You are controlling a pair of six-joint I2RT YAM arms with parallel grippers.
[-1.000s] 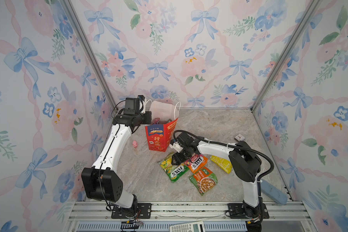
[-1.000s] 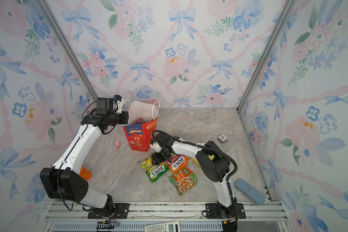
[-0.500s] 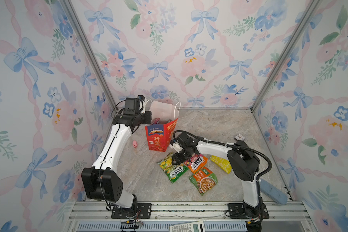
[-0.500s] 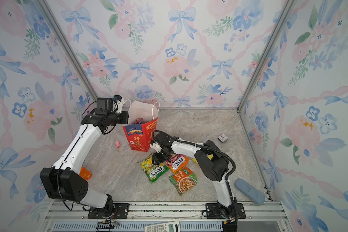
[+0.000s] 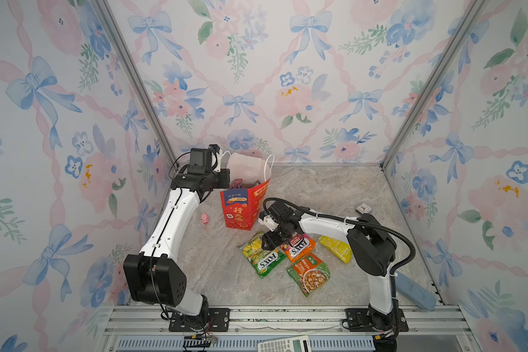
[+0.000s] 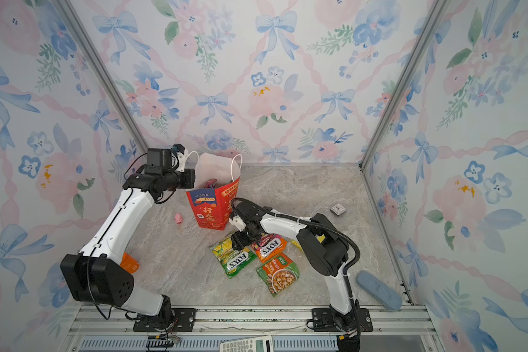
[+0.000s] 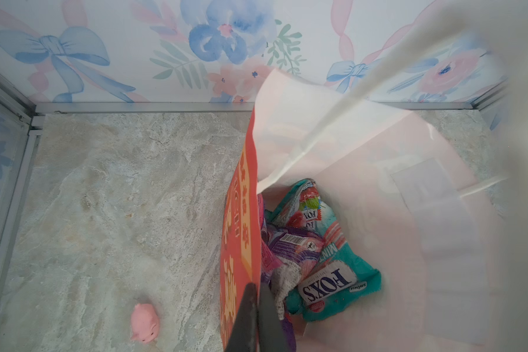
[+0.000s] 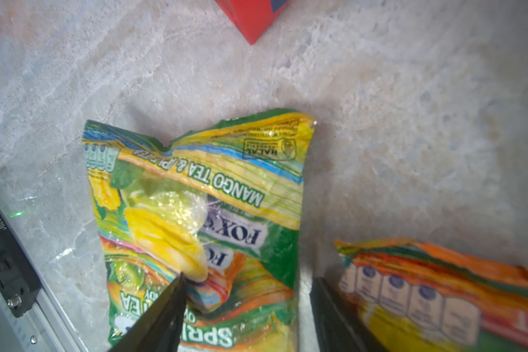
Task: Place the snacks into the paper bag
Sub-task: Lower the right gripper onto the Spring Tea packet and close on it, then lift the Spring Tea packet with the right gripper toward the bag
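Slippage is the main worry: the right gripper (image 8: 247,285) is spread and empty, straddling one edge of the green FOX'S packet (image 8: 226,189), which lies flat on the counter (image 8: 409,122) just beside the orange FOX'S packet (image 8: 439,289), so closing on that glossy film may catch only a fold or drag the neighbour along. The left gripper (image 7: 258,292) is clenched on the side wall of the paper bag (image 7: 241,213), which stands near the packets with a teal packet (image 7: 326,259) already inside; a knock from the right arm could tear that thin wall or tip the bag.
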